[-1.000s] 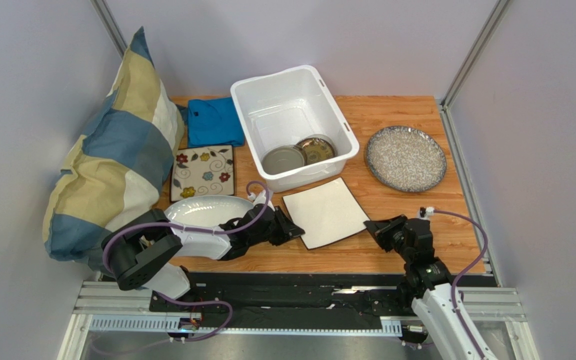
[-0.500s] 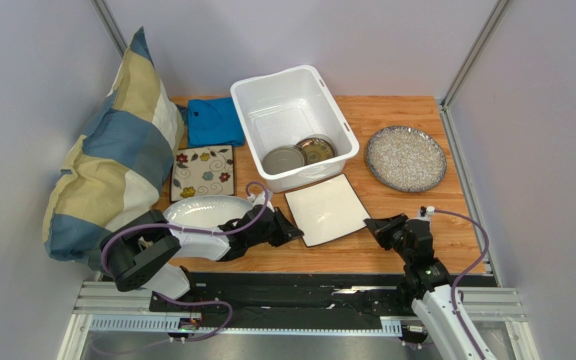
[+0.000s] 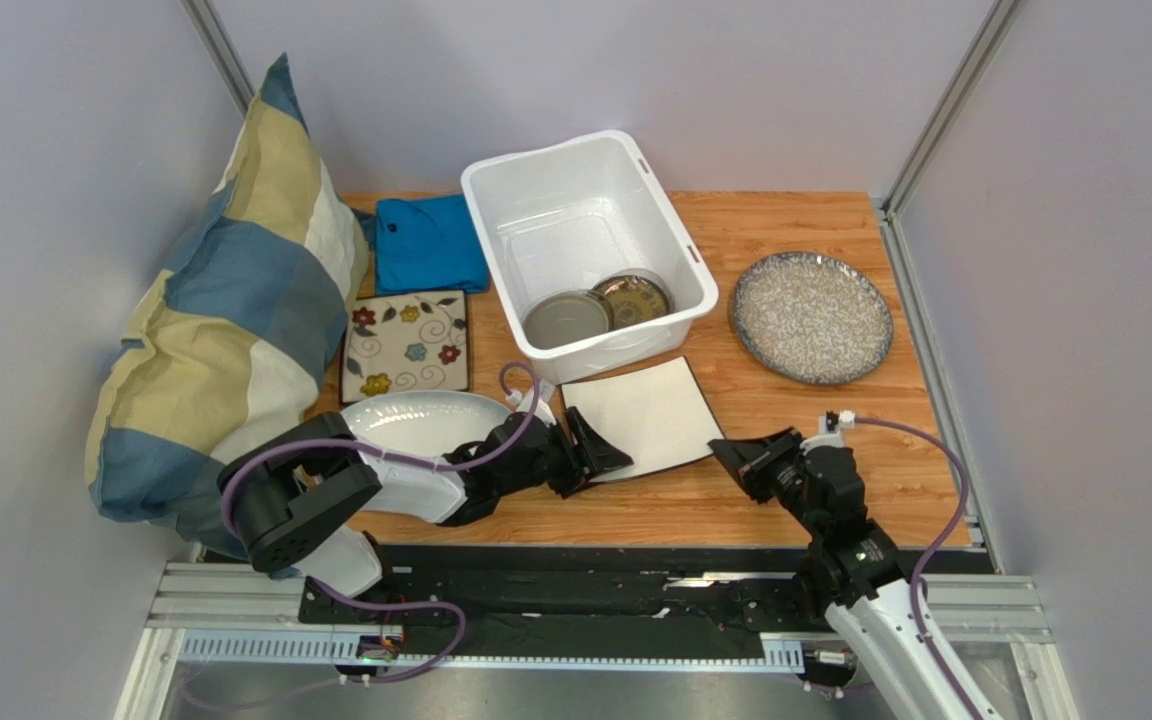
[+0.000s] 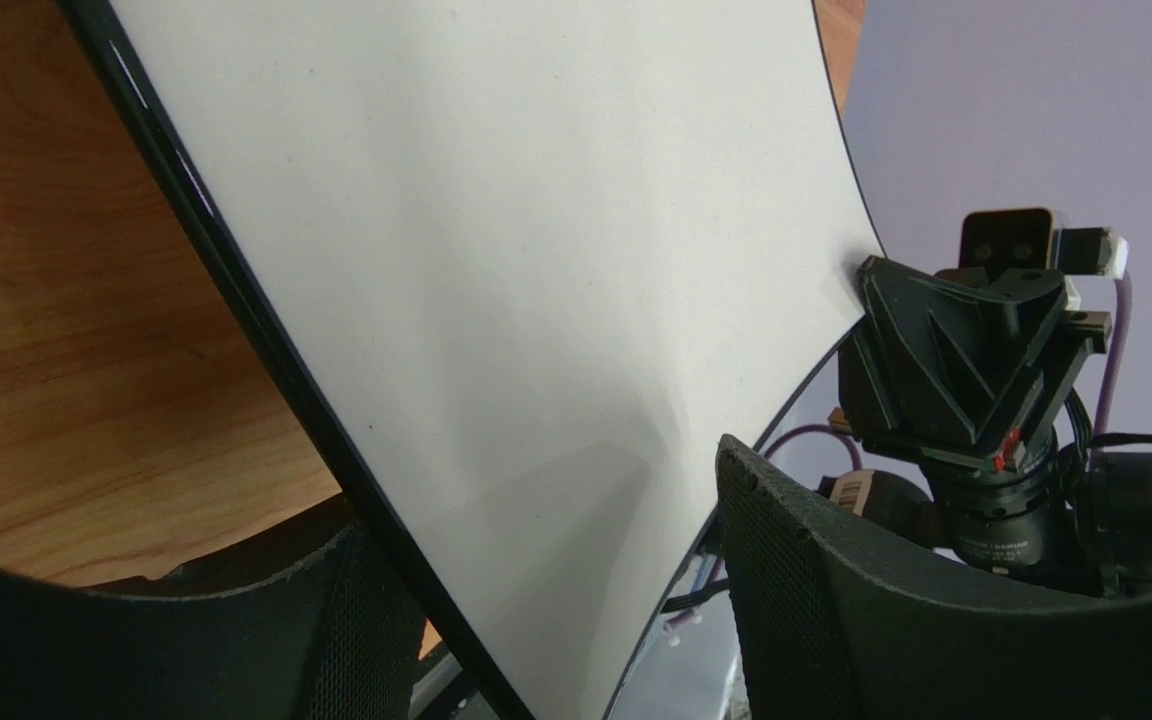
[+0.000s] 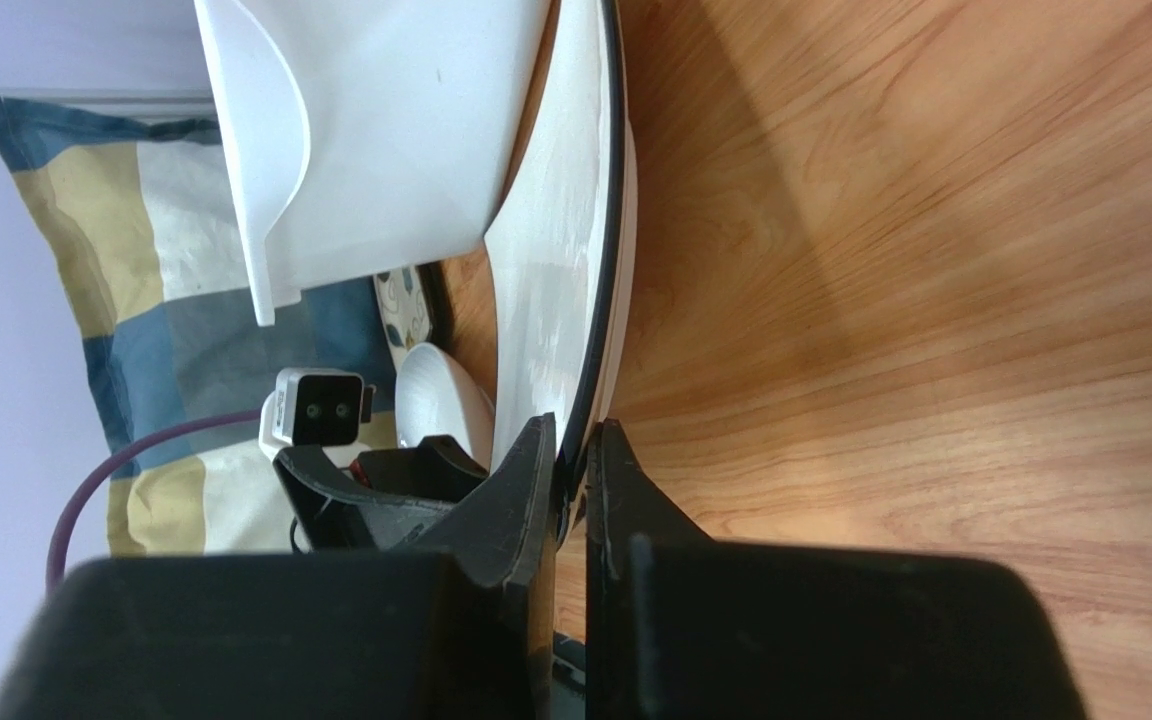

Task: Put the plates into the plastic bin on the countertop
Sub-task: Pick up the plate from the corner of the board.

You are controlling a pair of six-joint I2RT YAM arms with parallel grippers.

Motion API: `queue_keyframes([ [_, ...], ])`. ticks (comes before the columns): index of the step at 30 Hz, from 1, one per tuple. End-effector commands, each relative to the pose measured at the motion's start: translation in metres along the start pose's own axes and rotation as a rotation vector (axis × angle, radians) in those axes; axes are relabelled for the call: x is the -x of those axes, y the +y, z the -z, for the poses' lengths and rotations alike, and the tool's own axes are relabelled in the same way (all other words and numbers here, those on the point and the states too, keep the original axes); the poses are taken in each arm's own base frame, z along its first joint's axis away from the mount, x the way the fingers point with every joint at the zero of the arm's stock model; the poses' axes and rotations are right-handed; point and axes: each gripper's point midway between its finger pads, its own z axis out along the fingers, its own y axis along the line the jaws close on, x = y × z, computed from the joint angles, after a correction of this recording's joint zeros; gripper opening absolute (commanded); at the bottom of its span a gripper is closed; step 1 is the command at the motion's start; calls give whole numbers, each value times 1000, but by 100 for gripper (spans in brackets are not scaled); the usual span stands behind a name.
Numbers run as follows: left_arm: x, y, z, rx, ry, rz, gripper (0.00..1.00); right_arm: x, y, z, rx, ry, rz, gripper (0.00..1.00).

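Note:
The plain white square plate [image 3: 645, 417] with a dark rim lies tilted on the countertop [image 3: 838, 435], just in front of the plastic bin [image 3: 495, 192]. My right gripper [image 3: 732, 455] is shut on the plate's right rim; the wrist view shows the rim pinched between the fingers [image 5: 575, 435]. My left gripper [image 3: 602, 450] is open, its jaws wide apart on either side of the plate's near-left edge [image 4: 537, 510]. Two small round plates [image 3: 567, 318] [image 3: 630, 297] lie in the bin. The white oval platter [image 3: 409, 417] is partly hidden by my left arm.
A floral square plate [image 3: 405, 345] and a folded blue cloth [image 3: 425, 243] lie left of the bin. A grey-speckled round plate [image 3: 811, 315] sits at the right. A checked pillow [image 3: 222, 315] leans against the left wall.
The right gripper has moved left with the square plate, which slid left and tilted up. The left gripper's jaws now straddle the plate's left edge.

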Motion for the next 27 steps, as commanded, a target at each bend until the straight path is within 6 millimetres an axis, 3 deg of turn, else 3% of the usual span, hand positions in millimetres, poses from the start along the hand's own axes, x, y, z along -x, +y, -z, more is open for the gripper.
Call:
queue_keyframes([
  [1, 17, -47, 12, -169, -82, 8, 70, -48, -38, 23, -170, 224, -84, 0],
  [6, 22, -57, 20, -192, -105, 6, 68, -61, -50, 32, -230, 285, -33, 0],
  [14, 23, -63, 25, -206, -109, -2, 52, -75, -67, 39, -297, 352, 27, 0],
  [21, 24, -68, 31, -223, -113, -1, 26, -82, -78, 41, -340, 381, 73, 0],
  [27, 21, -68, 31, -221, -99, 3, 13, -86, -78, 36, -336, 380, 99, 0],
])
